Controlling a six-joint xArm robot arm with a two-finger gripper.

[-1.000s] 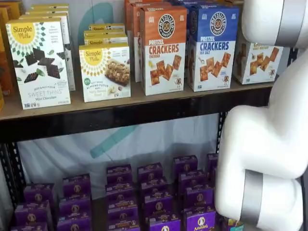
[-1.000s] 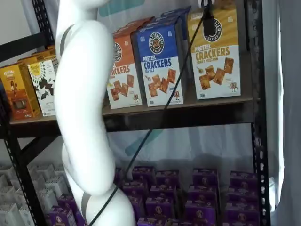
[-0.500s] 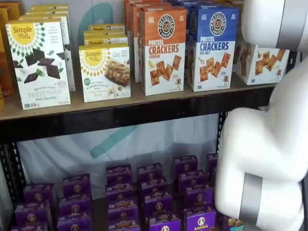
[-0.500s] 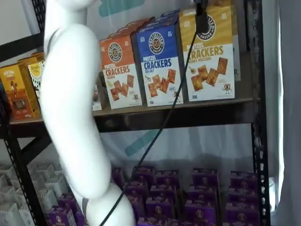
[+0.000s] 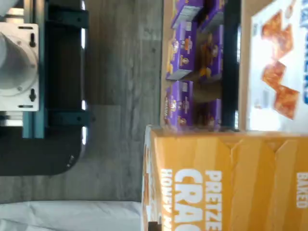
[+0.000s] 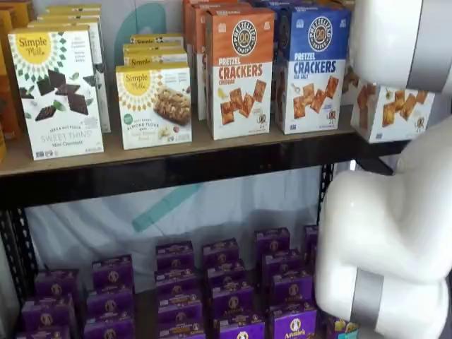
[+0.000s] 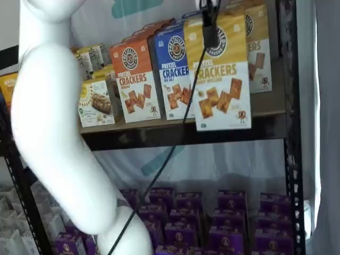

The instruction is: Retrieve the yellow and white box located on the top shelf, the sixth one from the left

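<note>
Your yellow and white box hangs clear of the top shelf: in a shelf view its lower edge overlaps the black front rail, out in front of the row, and it tips slightly. A second yellow box of the same kind stands behind it on the board. To its left you have the blue-topped cracker box and then the orange-topped cracker box, both upright on the shelf.

In the other shelf view you see only the box's white lower part, tilted, in front of the shelf's right end, with the white arm covering the rest.

You can make out the claw only as a dark piece at the box's upper front with a cable running down from it; whether its fingers are spread or pinching the box, you cannot tell.

In the wrist view the box's yellow face fills the near field, with purple boxes on the lower level beyond
</note>
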